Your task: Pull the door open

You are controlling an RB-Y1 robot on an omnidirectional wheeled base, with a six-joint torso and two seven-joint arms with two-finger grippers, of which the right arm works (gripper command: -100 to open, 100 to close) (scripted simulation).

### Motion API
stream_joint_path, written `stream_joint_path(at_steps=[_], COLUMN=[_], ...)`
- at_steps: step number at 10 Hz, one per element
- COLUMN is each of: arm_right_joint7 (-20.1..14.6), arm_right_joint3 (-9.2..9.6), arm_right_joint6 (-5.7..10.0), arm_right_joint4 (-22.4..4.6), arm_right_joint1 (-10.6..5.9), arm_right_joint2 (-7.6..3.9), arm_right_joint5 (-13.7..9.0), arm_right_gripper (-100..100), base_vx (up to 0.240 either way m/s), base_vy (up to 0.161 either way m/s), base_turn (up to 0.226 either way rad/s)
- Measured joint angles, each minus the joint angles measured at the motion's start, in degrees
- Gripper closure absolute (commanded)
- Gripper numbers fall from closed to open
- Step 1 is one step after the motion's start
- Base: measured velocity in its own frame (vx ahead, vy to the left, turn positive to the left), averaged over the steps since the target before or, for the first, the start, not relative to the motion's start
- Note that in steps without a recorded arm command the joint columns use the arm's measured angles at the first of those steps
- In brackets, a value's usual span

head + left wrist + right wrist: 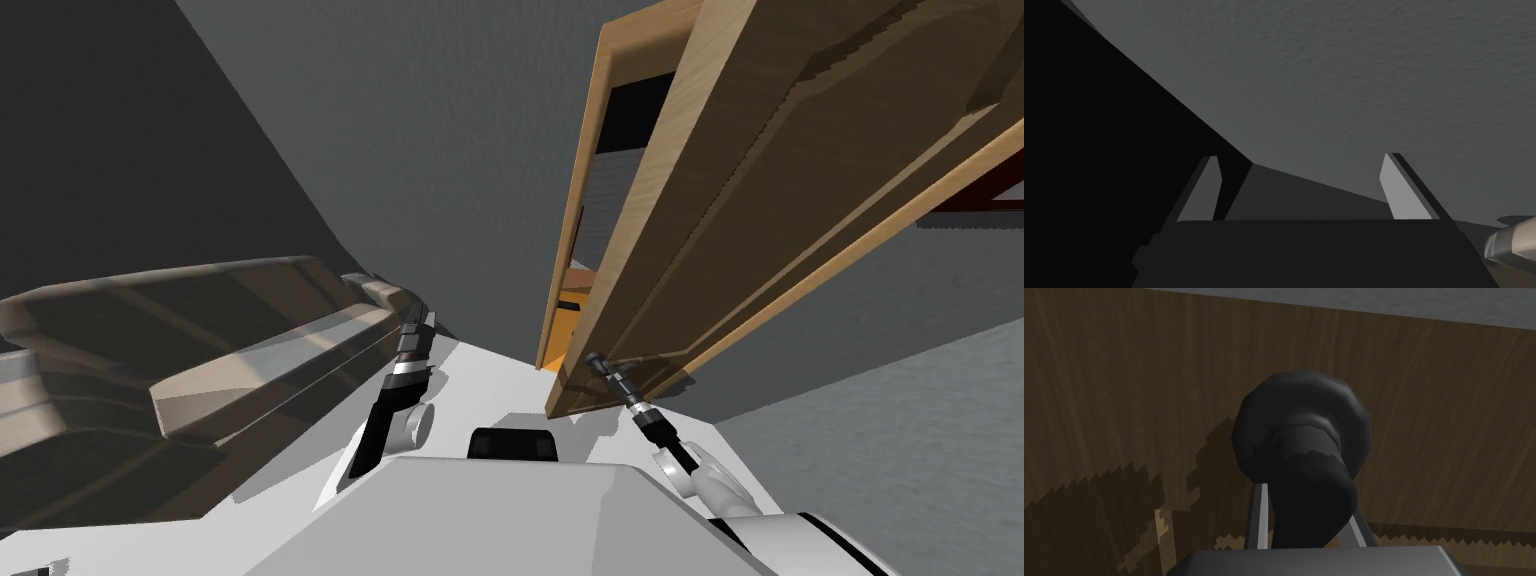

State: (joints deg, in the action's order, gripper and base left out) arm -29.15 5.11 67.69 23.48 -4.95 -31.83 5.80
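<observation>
Our brown, panelled wooden door (720, 190) stands ajar at one o'clock. Our right tool (1306, 508) is clamped on its black handle (1304, 423), which hides much of that tool. Our left tool (1301, 156), at eleven o'clock, is spread apart.

door handle (1302, 433) covers most of right end effector (1305, 508) | door (760, 150) top cut off

The door (720, 190), a light brown wooden leaf with recessed panels, is standing at about one o'clock, swung partly out of its frame (578, 210), which is showing at nine o'clock of the leaf. Its black handle (1304, 433), a round base with a thick lever, is sticking out of the wood near the leaf's free edge, and the right gripper (1306, 503) is pressing the lever's sides.
</observation>
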Motion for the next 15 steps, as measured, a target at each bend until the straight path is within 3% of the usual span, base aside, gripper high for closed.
stream_joint_path(at_steps=[1, 4, 6, 7, 8, 9, 15], arm_right_joint7=[-0.23, -0.66, -0.88, -1.05, -1.17, -1.32, -1.58], arm_right_joint3=[-0.11, 0.21, 0.12, -0.01, 0.05, -0.12, 0.15], arm_right_joint6=[0.49, 5.43, 3.66, 3.65, 5.0, 5.15, 6.56], arm_right_joint4=[1.31, -4.24, -0.65, 0.22, -1.46, 0.5, -1.15], arm_right_joint1=[1.28, 0.63, 3.1, 3.9, 3.12, 4.48, 3.9], arm_right_joint2=[-0.47, -1.19, -1.33, -1.78, -1.98, -2.34, -2.31], arm_right_joint5=[-0.07, 0.24, 0.14, 0.05, 0.11, -0.02, 0.2], arm_right_gripper=[100, 100, 100, 100, 100, 100, 100], base_vx=[-0.27, -0.133, -0.041, -0.156, -0.183, -0.133, -0.167], base_vy=[-0.094, -0.076, -0.026, -0.082, -0.104, -0.081, -0.081], base_turn=[0.252, 0.072, 0.093, 0.2, 0.173, 0.067, 0.151])
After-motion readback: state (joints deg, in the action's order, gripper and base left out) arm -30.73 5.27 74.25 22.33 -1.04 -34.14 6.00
